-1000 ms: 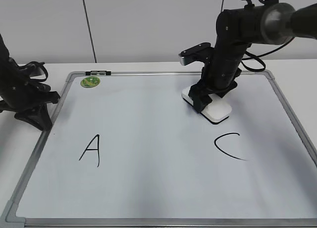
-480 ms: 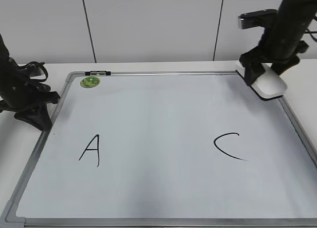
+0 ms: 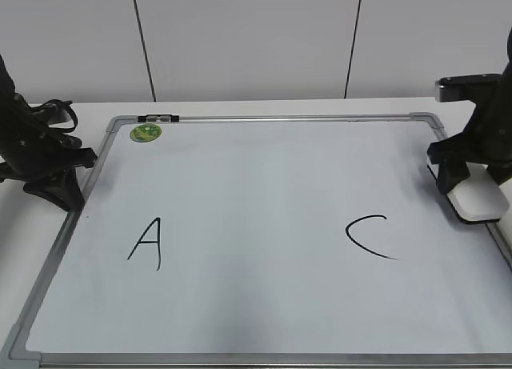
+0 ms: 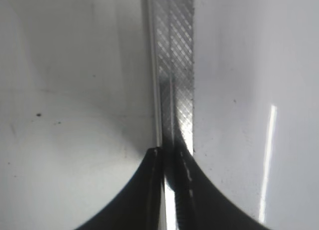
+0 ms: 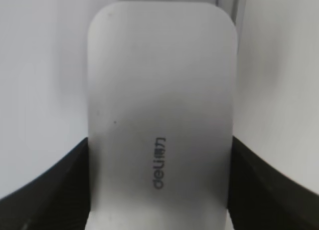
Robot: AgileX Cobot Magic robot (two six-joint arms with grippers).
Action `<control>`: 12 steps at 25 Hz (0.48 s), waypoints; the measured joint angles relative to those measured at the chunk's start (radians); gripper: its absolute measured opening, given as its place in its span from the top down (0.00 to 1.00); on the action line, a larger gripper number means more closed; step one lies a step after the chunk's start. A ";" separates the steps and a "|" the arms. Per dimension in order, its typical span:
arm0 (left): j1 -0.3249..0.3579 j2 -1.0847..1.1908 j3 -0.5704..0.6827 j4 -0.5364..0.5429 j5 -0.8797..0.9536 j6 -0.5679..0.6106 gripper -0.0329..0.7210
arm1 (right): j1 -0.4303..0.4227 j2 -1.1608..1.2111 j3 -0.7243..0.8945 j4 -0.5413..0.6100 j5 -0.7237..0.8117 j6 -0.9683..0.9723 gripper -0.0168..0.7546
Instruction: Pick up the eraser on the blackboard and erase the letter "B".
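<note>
A pale wall [image 3: 240, 41] of flat panels stands behind, split by dark vertical seams [image 3: 142, 41]. The white surface [image 3: 240, 108] meets it along the far edge, evenly lit.

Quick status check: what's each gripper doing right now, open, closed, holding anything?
Left gripper: closed, empty, parked over the blackboard frame's left edge.
Right gripper: closed on the eraser at the board's right edge.

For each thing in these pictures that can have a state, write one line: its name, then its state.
eraser: clamped by the right gripper at the board's right edge.
blackboard: lying flat, showing A and C only; no B visible.
green magnet: stuck at the board's top left corner.
left gripper: shut, empty, over the board's left frame.
</note>
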 joint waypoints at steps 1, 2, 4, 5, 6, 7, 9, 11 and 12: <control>0.000 0.000 0.000 0.000 0.000 0.000 0.89 | -0.006 -0.001 0.021 0.005 -0.019 0.005 0.29; 0.000 0.000 0.000 -0.002 0.000 0.000 0.89 | -0.012 -0.001 0.031 0.007 -0.033 0.005 0.29; 0.000 0.000 0.000 0.000 0.000 0.000 0.89 | -0.025 -0.001 0.067 0.016 -0.069 0.005 0.29; 0.000 0.000 0.000 0.000 0.000 0.000 0.89 | -0.031 -0.001 0.079 0.026 -0.085 0.005 0.29; 0.000 0.000 0.000 0.000 0.000 0.000 0.89 | -0.035 -0.001 0.084 0.039 -0.094 0.006 0.29; 0.000 0.000 0.000 0.000 0.000 0.000 0.89 | -0.040 -0.001 0.088 0.046 -0.104 0.006 0.29; 0.000 0.000 0.000 -0.002 0.000 0.000 0.89 | -0.043 -0.001 0.095 0.060 -0.122 0.006 0.29; 0.000 0.000 0.000 -0.002 0.000 0.000 0.89 | -0.043 -0.001 0.095 0.064 -0.128 0.006 0.29; 0.000 0.000 0.000 -0.002 0.000 0.000 0.89 | -0.043 -0.001 0.095 0.064 -0.133 0.006 0.29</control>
